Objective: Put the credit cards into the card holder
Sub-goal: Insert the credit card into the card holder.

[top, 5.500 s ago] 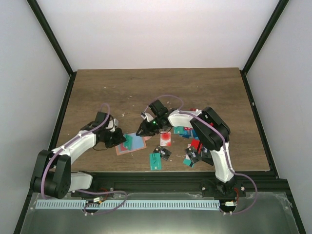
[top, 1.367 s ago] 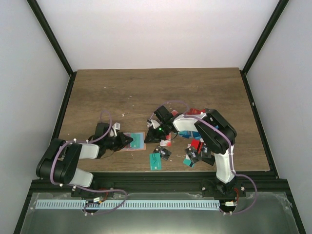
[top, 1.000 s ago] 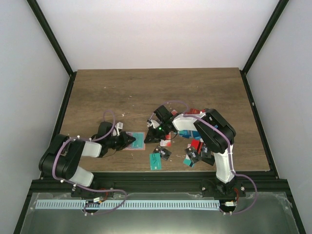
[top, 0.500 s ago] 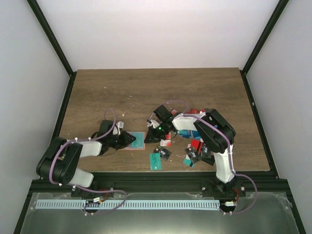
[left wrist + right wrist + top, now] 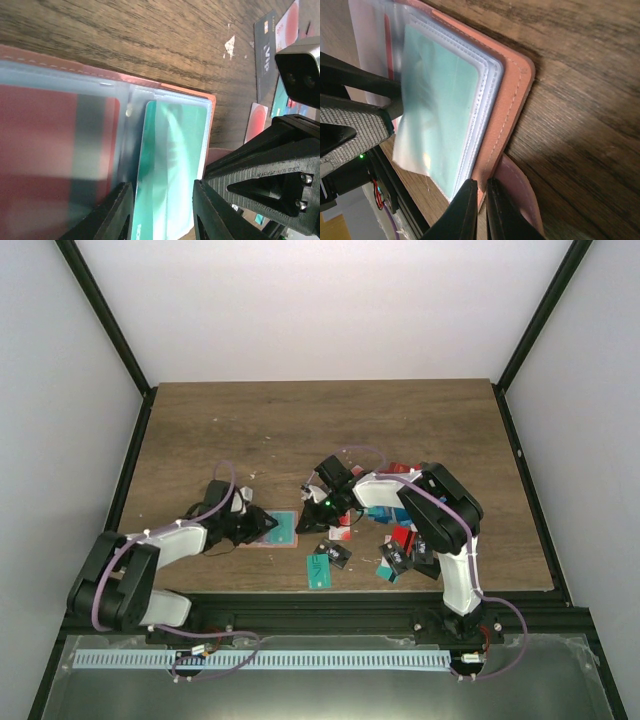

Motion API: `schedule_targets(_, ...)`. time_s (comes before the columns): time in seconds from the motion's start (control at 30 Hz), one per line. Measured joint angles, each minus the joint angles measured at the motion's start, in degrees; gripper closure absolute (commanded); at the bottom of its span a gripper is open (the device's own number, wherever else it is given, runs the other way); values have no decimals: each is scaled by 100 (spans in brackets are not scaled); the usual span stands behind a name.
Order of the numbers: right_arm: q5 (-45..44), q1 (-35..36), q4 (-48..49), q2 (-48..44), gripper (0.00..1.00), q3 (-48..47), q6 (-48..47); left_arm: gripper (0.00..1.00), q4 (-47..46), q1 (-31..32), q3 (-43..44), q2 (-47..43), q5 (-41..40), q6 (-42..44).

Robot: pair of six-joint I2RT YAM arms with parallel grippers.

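Note:
The salmon-brown card holder (image 5: 284, 530) lies open on the table. Its clear pockets show in the left wrist view (image 5: 100, 105) and the right wrist view (image 5: 512, 95). A teal credit card (image 5: 172, 150) sits inside the outer clear pocket, also in the right wrist view (image 5: 440, 110). My left gripper (image 5: 262, 524) is open, its fingers either side of that card's near end (image 5: 161, 195). My right gripper (image 5: 308, 518) is shut on the holder's salmon cover edge (image 5: 482, 182). Several loose cards lie to the right, among them a teal one (image 5: 319, 571).
A pile of red, teal and black cards (image 5: 400, 540) lies under my right arm. A black card (image 5: 265, 55) and red cards (image 5: 255, 127) lie beyond the holder. The table's front rail (image 5: 320, 600) is close behind the holder.
The left arm's elbow has swung and its gripper has crept right along the holder. The right gripper has dropped to the holder's right edge and stays there. The holder looks narrower than 5.5 s ago.

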State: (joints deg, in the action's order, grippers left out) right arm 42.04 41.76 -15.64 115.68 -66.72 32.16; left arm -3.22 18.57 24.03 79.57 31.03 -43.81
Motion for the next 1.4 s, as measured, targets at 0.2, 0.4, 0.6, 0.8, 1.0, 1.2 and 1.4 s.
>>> schedule_targets(0.2, -9, -7, 0, 0, 90, -7, -4, 71, 1154, 11, 422, -546, -269, 101)
schedule_targets(0.4, -4, -7, 39, -4, 87, -11, 7, 92, 1578, 11, 614, -745, -378, 339)
schedule_targets(0.6, -4, -7, 111, -26, 86, -20, 72, 96, 1670, 42, 669, -181, -402, 599)
schedule_targets(0.8, 9, -7, 155, -33, 85, -107, 140, 96, 1733, 138, 807, 302, -509, 785)
schedule_targets(1.0, 37, -7, 203, -35, 82, -203, 199, 96, 1742, 205, 946, 450, -560, 872)
schedule_targets(1.2, -42, -31, 70, -94, 76, -219, 212, 65, 2208, 210, 1141, 192, -732, 1023)
schedule_targets(1.4, -210, -96, -129, -527, 69, -219, 168, 45, 2975, 175, 1843, -544, -1244, 1283)
